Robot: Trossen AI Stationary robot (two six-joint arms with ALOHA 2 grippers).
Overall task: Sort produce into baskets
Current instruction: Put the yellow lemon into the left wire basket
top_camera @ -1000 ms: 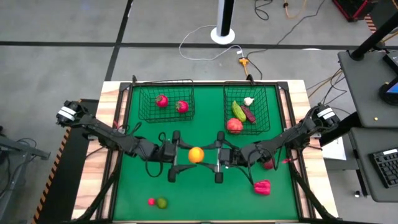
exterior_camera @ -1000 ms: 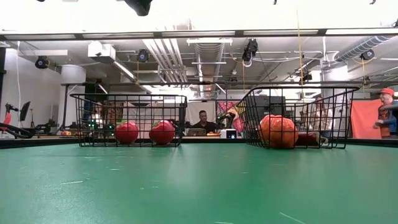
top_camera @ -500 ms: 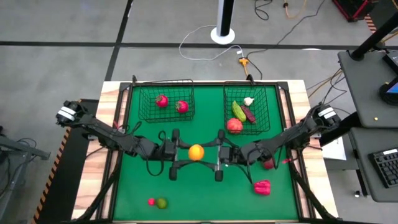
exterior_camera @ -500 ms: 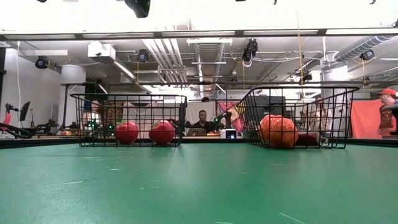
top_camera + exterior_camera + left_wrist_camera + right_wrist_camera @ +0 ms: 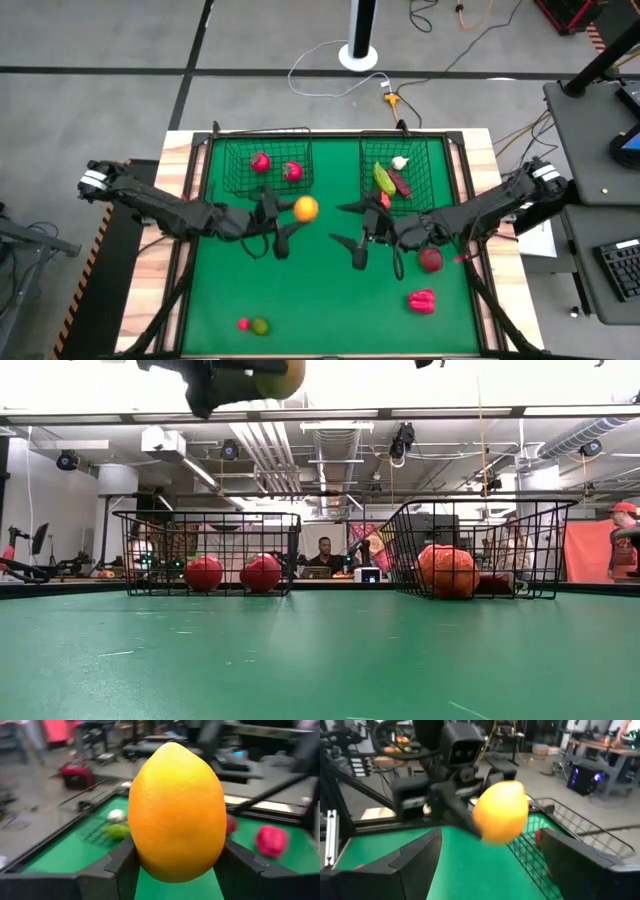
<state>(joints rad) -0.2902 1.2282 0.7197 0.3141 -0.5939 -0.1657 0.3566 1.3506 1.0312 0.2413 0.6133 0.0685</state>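
Note:
An orange-yellow fruit (image 5: pixel 306 208) is held by my left gripper (image 5: pixel 292 216) above the green table, just near of the left basket (image 5: pixel 228 172), which holds two red round pieces (image 5: pixel 260 161). The fruit also shows at the top of the low view (image 5: pixel 282 374). My right gripper (image 5: pixel 349 232) is open and empty at the table's middle, facing the fruit. The right basket (image 5: pixel 437 180) holds white garlic (image 5: pixel 400 162), a yellow-green piece (image 5: pixel 383 178) and a purple piece (image 5: pixel 399 183). My left gripper pinches the orange-yellow fruit between its two fingers (image 5: pixel 119 866), one on each side of its lower half (image 5: pixel 150 862). The fingers come from the table's left, about level. The fruit is lifted clear of the table, its pointed end away from the gripper.
A red round piece (image 5: pixel 430 260) and a red pepper (image 5: pixel 421 300) lie at the near right. A green lime (image 5: pixel 260 326) and a small red piece (image 5: pixel 243 323) lie at the near left. People show in the room behind the table (image 5: pixel 327 552).
My left gripper has carried the orange-yellow fruit toward the far edge, from the table's middle to just before the left basket; it now enters the low view's top. My right gripper has drawn away from the fruit, slightly toward the right edge, and turned.

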